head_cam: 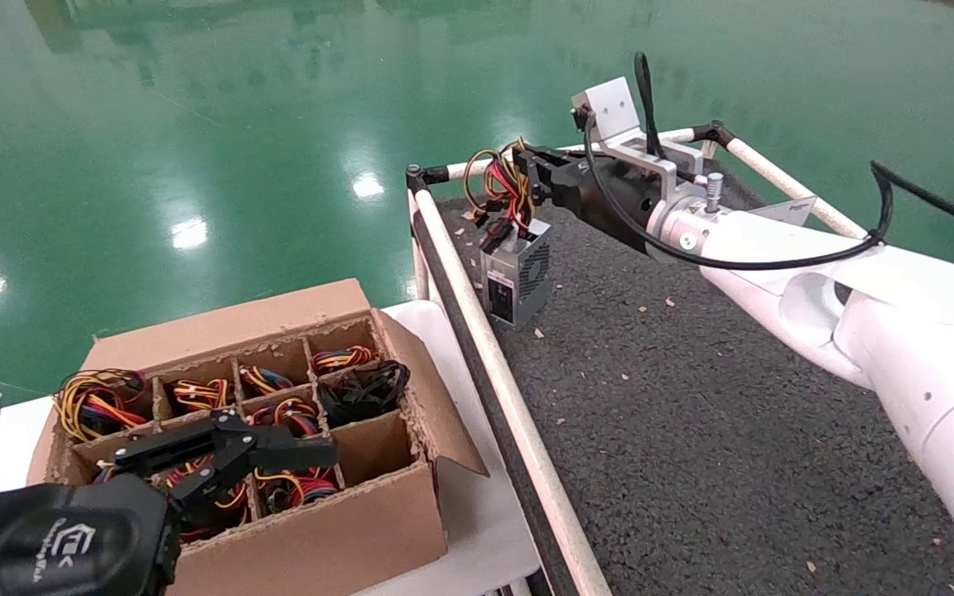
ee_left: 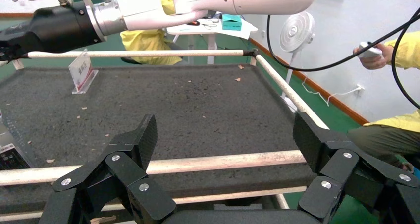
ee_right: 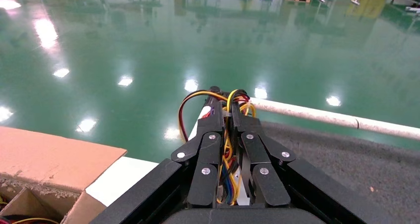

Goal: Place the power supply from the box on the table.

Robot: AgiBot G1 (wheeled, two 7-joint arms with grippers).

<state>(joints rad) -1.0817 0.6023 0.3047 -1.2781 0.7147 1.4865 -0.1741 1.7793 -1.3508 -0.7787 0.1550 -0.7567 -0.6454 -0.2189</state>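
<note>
The power supply (head_cam: 517, 280) stands upright on the dark table (head_cam: 692, 397) at its far left corner, close to the white rail. Its coloured wires (head_cam: 500, 184) rise into my right gripper (head_cam: 533, 175), which is shut on them; the right wrist view shows the wires (ee_right: 198, 97) pinched inside the right gripper (ee_right: 227, 110). I cannot tell whether the unit's full weight rests on the mat. My left gripper (head_cam: 278, 443) hovers open and empty over the box (head_cam: 344, 530), whose compartments hold more wire bundles. From the left gripper (ee_left: 225, 135) I look across the table (ee_left: 198, 95).
White pipe rails (head_cam: 485, 348) frame the mat. The box sits on a smooth white tabletop (head_cam: 477, 530) left of the rail. A small sign stand (ee_left: 83, 70) is on the mat's far side. A person (ee_left: 391, 130) and a fan (ee_left: 296, 30) are beyond the table.
</note>
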